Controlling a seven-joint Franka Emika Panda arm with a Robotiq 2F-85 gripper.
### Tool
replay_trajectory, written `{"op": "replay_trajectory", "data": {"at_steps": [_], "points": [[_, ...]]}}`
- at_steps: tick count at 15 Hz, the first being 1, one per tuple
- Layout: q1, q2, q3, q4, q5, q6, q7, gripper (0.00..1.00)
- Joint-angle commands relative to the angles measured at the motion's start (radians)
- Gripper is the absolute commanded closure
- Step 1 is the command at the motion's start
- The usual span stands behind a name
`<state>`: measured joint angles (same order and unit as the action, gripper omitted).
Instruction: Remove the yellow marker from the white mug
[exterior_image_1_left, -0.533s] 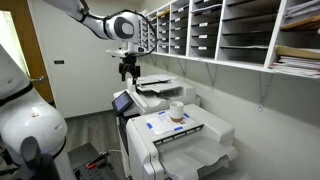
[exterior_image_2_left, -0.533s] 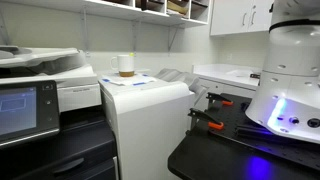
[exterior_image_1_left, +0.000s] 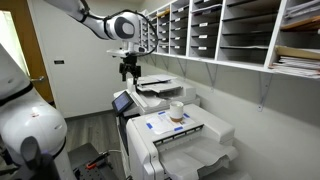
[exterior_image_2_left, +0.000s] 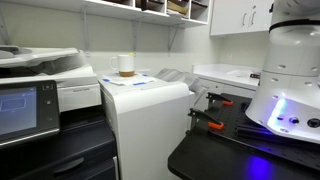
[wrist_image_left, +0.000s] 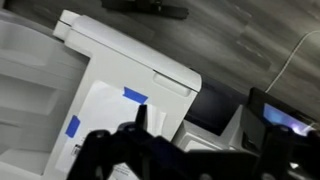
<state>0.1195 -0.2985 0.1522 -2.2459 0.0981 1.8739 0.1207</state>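
The white mug (exterior_image_1_left: 176, 111) stands on top of the big white printer (exterior_image_1_left: 180, 140); it also shows in an exterior view (exterior_image_2_left: 125, 65), white above and tan below. The yellow marker is too small to make out; at most a faint tip shows at the mug's rim. My gripper (exterior_image_1_left: 127, 70) hangs high in the air, well away from the mug, above a second copier (exterior_image_1_left: 155, 90). In the wrist view the gripper (wrist_image_left: 200, 115) looks open and empty, above a printer top with blue tape (wrist_image_left: 134, 97). The mug is not in the wrist view.
Wall shelves with paper trays (exterior_image_1_left: 220, 30) run above the printers. A copier with a touch screen (exterior_image_2_left: 25, 105) stands beside the printer. A black table with clamps (exterior_image_2_left: 215, 125) and a white robot base (exterior_image_2_left: 290, 80) stand nearby.
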Motion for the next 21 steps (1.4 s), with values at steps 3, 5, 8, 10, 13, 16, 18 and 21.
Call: {"op": "replay_trajectory", "data": {"at_steps": [3,5,8,10,13,16,18,21], "points": [[-0.034,0.192,-0.076,0.177,-0.052,-0.085,-0.22,0.0],[-0.051,0.293,-0.098,0.257,-0.117,-0.101,-0.332,0.0],[-0.065,0.444,-0.106,0.386,-0.232,-0.106,-0.439,0.0],[-0.06,0.529,-0.103,0.462,-0.329,-0.118,-0.462,0.0],[-0.068,0.539,-0.099,0.443,-0.317,-0.066,-0.429,0.0],[-0.065,0.558,-0.099,0.476,-0.323,-0.094,-0.429,0.0],[-0.066,0.558,-0.099,0.478,-0.324,-0.097,-0.429,0.0],[-0.081,0.609,-0.098,0.536,-0.321,-0.103,-0.517,0.0]]}}
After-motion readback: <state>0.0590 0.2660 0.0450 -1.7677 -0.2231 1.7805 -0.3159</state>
